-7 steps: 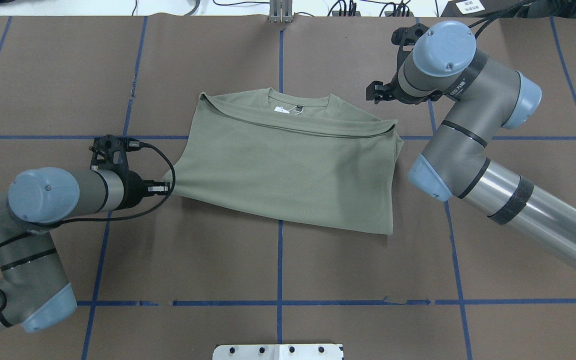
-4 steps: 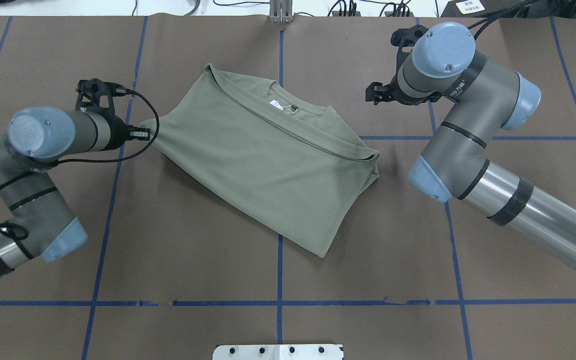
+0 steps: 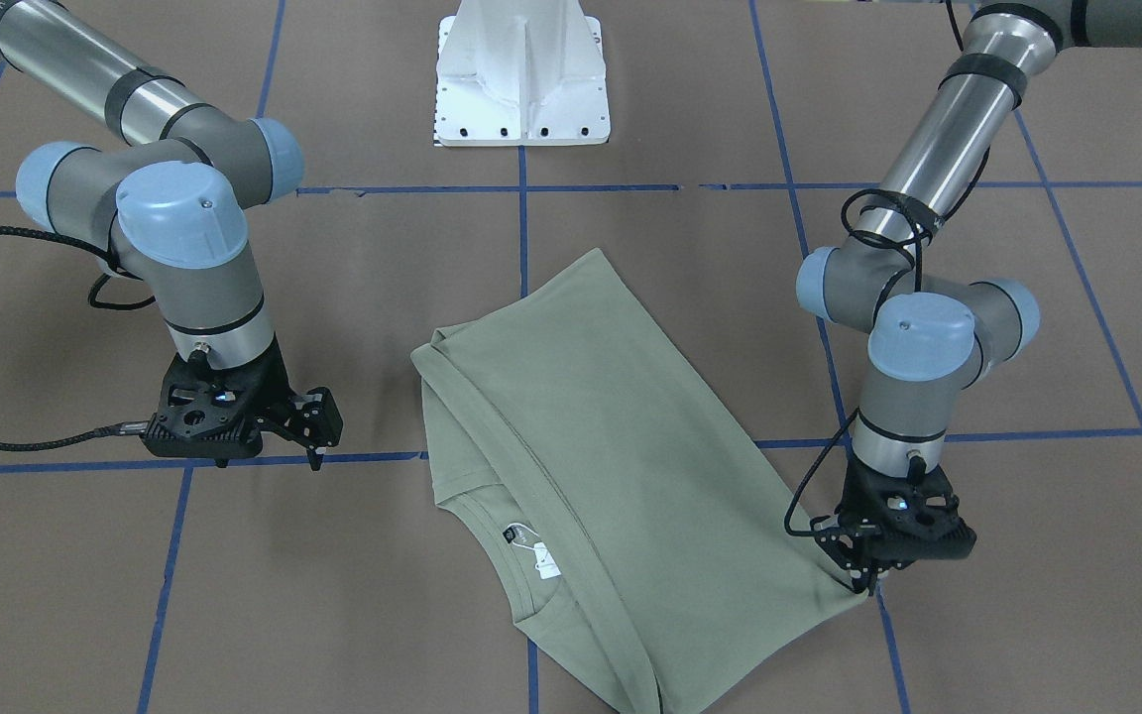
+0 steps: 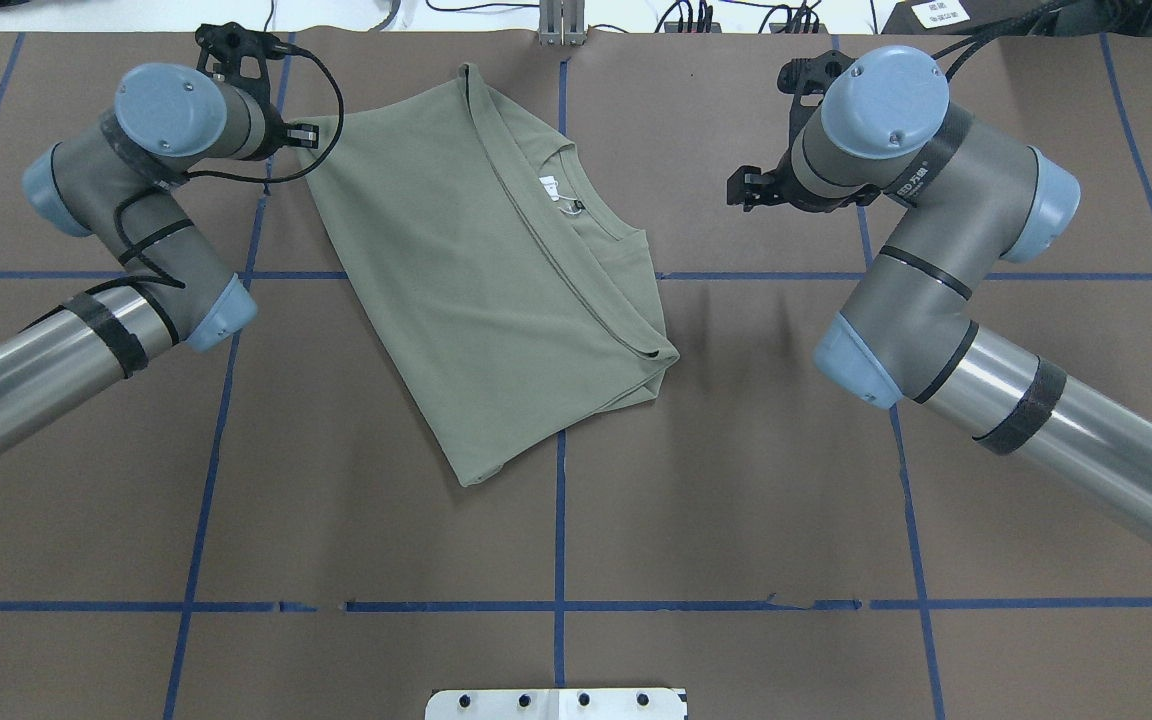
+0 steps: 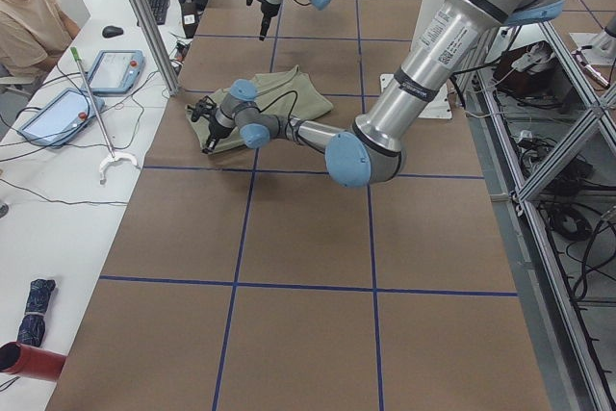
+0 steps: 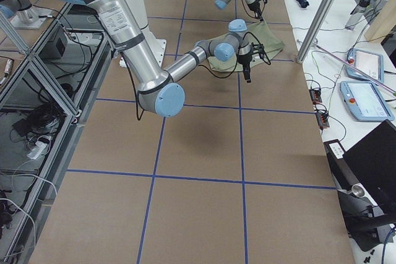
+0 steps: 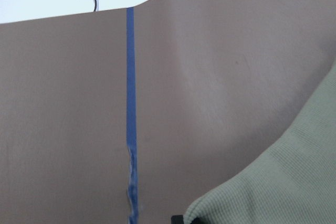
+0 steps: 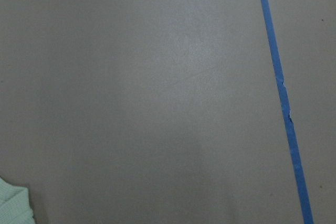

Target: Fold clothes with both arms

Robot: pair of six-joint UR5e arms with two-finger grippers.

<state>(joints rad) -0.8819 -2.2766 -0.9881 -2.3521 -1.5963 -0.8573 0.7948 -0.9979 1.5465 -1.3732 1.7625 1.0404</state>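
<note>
Pinching a corner of the folded sage-green shirt (image 4: 476,300), left gripper (image 4: 308,133) is clamping jaws on cloth; shirt is lying skewed, well across from pedestal base (image 4: 556,703). Meanwhile right gripper (image 4: 748,190) is hanging parted, empty. Probably a repositioning step; next needs squaring, then a two-arm fold.

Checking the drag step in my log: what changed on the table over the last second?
The left gripper, shut on a corner of the shirt, swung toward the far edge of the table, dragging the shirt along and turning it clockwise in the overhead view. The right gripper stayed where it was, open, off the shirt.
</note>
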